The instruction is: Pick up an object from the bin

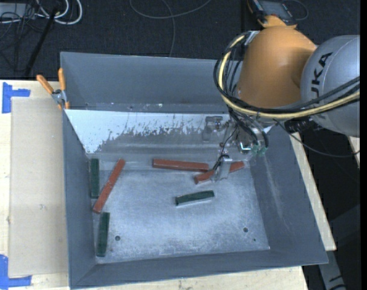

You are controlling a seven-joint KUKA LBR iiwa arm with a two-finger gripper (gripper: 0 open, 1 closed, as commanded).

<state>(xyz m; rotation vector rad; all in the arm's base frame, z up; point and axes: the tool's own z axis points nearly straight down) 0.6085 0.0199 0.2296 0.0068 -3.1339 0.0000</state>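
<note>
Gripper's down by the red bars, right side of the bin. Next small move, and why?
Probably ease down onto the short red bar: the gripper sits right over it, beside the end of the long red bar. The nearest green bar lies apart, so it needs no clearing.

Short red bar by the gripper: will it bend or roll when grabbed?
The short red bar looks straight and flat-sided, so probably stiff and unlikely to roll. It seems to touch the longer red bar, so may nudge it.

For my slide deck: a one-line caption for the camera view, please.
Pincer low over two red-brown sticks near the bin's back wall; a green stick lies nearby.
</note>
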